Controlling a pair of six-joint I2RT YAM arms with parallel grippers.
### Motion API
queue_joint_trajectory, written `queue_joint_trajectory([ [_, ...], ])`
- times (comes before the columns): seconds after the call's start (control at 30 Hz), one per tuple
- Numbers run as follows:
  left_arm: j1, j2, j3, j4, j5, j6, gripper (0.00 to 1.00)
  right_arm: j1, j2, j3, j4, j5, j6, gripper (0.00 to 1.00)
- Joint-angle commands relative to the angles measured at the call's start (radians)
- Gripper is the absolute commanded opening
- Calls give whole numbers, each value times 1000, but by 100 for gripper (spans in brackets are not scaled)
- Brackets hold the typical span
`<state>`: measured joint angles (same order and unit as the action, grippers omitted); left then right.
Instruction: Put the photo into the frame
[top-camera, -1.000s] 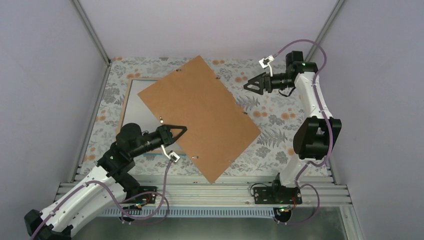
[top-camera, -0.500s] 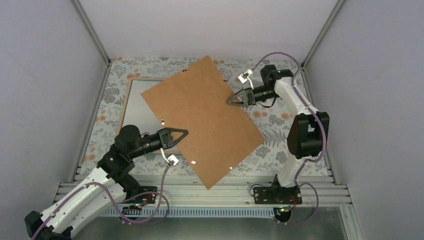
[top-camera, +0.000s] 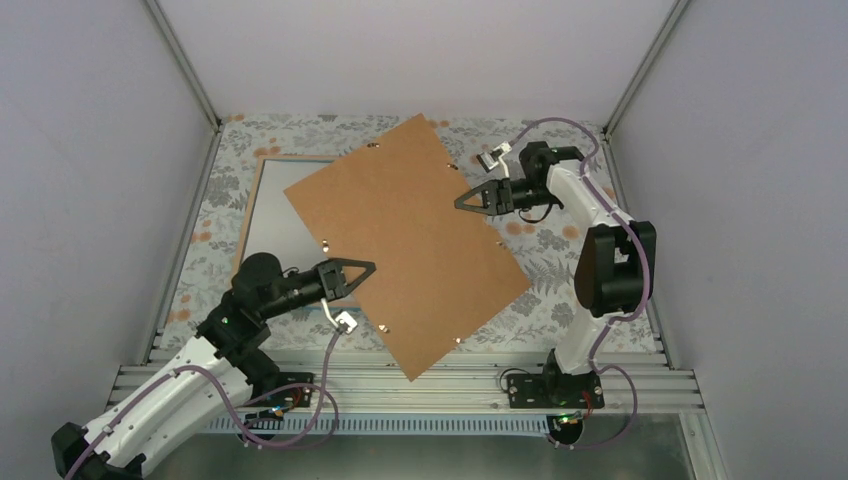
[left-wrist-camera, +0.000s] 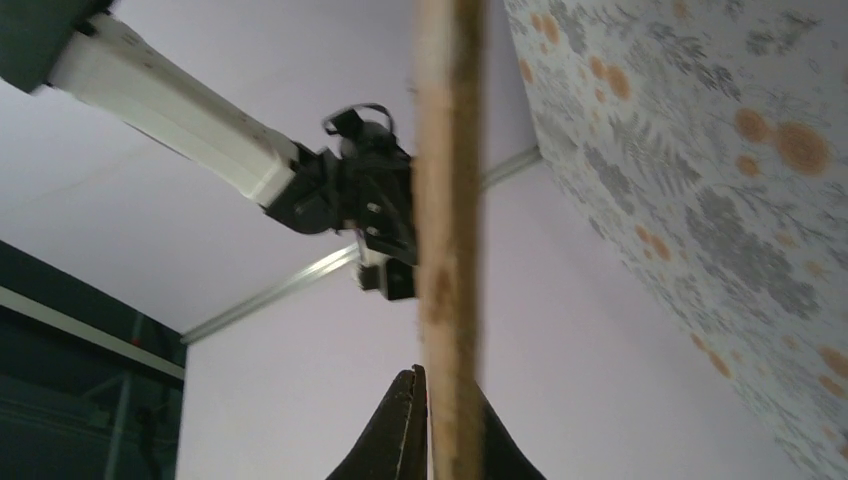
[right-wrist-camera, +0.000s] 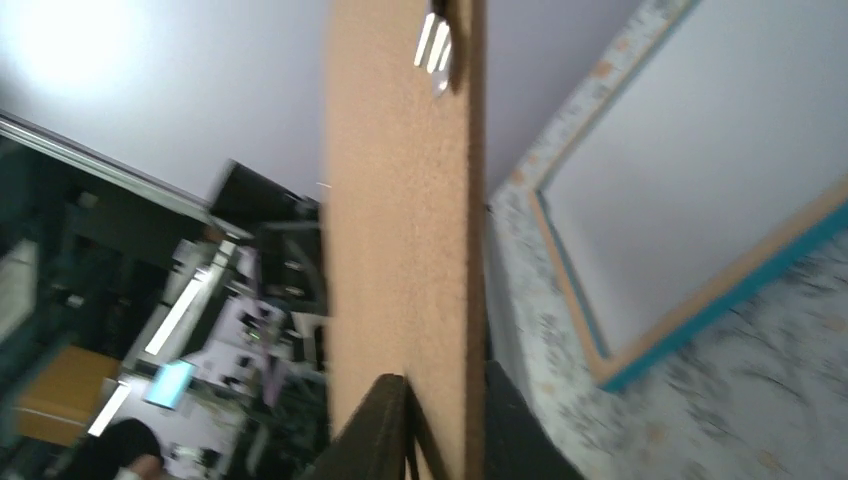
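Observation:
A large brown board (top-camera: 410, 235) is held up off the table, tilted, between both arms. My left gripper (top-camera: 366, 268) is shut on its near-left edge; in the left wrist view the board (left-wrist-camera: 448, 200) runs edge-on between the dark fingertips (left-wrist-camera: 405, 430). My right gripper (top-camera: 463, 200) is shut on its far-right edge, fingers (right-wrist-camera: 385, 425) on either face of the board (right-wrist-camera: 400, 200). The frame (top-camera: 258, 195), teal-bordered with wood-coloured edges and a pale inside, lies flat at the left back, partly under the board; its corner (right-wrist-camera: 700, 320) shows in the right wrist view. The photo is out of view.
A floral cloth (top-camera: 560, 250) covers the table. Small metal tabs (top-camera: 323, 240) dot the board's upper face. Grey walls stand close at left, back and right. A metal rail (top-camera: 400, 385) with the arm bases runs along the near edge.
My right gripper swung in from the right, open, and closed on the board's far-right edge. The board shifted slightly. The left gripper kept its hold.

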<state>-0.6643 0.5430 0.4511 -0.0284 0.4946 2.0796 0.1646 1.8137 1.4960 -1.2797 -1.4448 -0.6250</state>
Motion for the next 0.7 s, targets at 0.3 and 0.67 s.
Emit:
queue_joint_trajectory([
  [0.3,0,20,-42,163,-184,1,53,-68,-30,-41,36,-170,30,3],
  [0.67,21,66,-63,115,-400,-192,100,-293,4,-72,188,-271,181,4],
])
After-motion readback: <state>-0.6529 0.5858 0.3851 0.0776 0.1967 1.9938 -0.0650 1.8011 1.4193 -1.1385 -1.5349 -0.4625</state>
